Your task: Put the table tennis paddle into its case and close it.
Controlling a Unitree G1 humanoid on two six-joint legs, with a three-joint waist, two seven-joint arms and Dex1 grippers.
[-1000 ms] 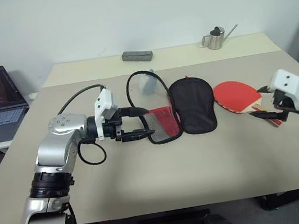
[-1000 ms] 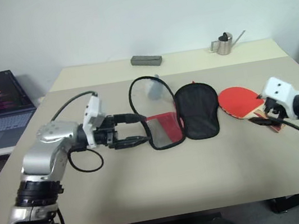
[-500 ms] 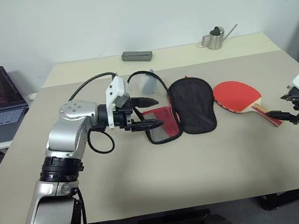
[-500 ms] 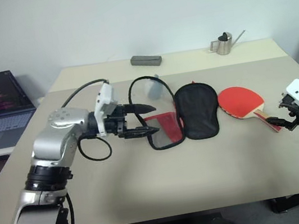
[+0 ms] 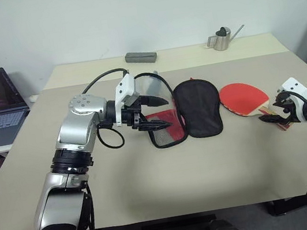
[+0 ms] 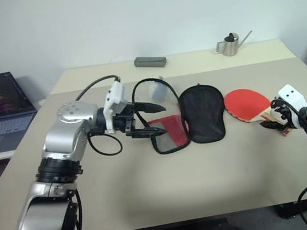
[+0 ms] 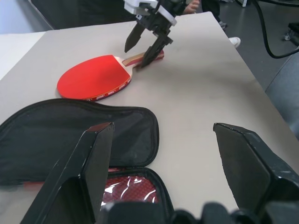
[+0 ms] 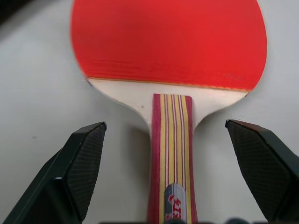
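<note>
The right gripper was wide open astride the paddle handle; the left gripper hovered open over the case.

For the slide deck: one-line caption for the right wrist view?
Right gripper with open jaws straddling the striped handle of the table tennis paddle, which lies flat on the table.

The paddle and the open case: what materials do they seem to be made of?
The paddle: matte red rubber face; the handle looks like pale wood with red and yellow stripes, grain not clear. The case: black woven fabric with a zip edge; its other half looks like clear glossy plastic over red mesh, judging by the reflections.
</note>
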